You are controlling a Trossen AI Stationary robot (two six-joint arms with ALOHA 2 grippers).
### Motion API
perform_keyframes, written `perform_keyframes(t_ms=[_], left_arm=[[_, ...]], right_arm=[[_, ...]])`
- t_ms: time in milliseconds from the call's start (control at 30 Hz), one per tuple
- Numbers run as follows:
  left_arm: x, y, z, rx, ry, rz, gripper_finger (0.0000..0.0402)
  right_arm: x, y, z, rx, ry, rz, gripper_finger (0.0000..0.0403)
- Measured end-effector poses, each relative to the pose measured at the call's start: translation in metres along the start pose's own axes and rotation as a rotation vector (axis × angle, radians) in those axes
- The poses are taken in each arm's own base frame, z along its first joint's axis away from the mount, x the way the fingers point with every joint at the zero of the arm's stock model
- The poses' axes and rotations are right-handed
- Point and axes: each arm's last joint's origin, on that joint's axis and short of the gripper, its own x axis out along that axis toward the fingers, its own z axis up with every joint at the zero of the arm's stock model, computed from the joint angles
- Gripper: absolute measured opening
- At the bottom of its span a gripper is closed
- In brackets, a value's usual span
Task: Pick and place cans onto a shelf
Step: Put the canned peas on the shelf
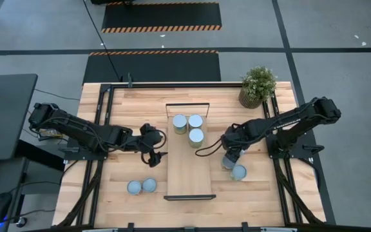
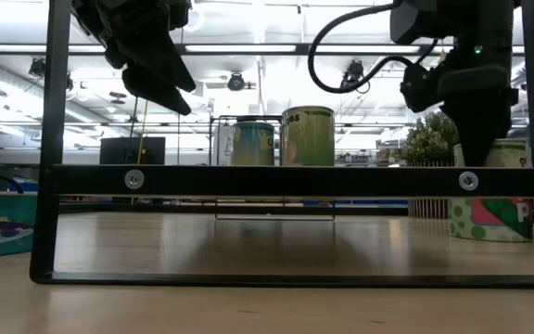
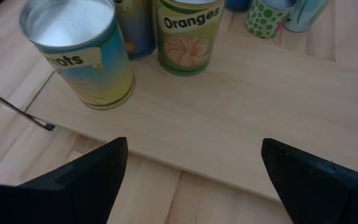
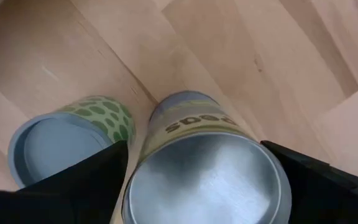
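Observation:
The shelf (image 1: 189, 164) lies lengthwise in the middle of the table. Three cans (image 1: 196, 136) stand on its far end; the left wrist view shows an "Oranges" can (image 3: 185, 34) among them. My right gripper (image 1: 229, 158) points straight down, open, to the right of the shelf. Its fingers (image 4: 73, 186) stand on either side of the top of an upright "peas" can (image 4: 207, 180), and no touch shows. A green-dotted can (image 4: 67, 140) stands right beside it on the table. My left gripper (image 3: 192, 146) hangs open above the shelf's left edge, with nothing between its fingers.
Two more cans (image 1: 142, 186) stand on the table near the front left. A potted plant (image 1: 257, 86) sits at the far right corner. The shelf's black end frame (image 2: 295, 181) crosses the low view. The near half of the shelf board (image 1: 189, 180) is bare.

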Motion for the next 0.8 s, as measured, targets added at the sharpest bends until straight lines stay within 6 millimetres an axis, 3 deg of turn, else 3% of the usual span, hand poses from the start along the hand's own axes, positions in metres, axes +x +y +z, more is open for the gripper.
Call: perform_keyframes(t_ms=[333, 467, 600, 800], left_arm=[[0.0, -0.001, -0.001, -0.006, 0.018, -0.025, 0.0375], [0.0, -0.001, -0.001, -0.006, 0.024, -0.038, 0.0375], [0.0, -0.001, -0.001, -0.002, 0.024, -0.038, 0.0375], [0.0, -0.001, -0.001, -0.002, 0.024, -0.038, 0.0375]], right_arm=[[0.0, 0.0, -0.001, -0.049, 0.043, 0.024, 0.0317], [-0.003, 0.001, 0.0, -0.096, 0.036, 0.025, 0.0313], [-0.025, 0.008, 0.011, -0.139, -0.052, 0.029, 0.0322], [-0.081, 0.02, 0.023, -0.177, -0.196, 0.018, 0.0321]])
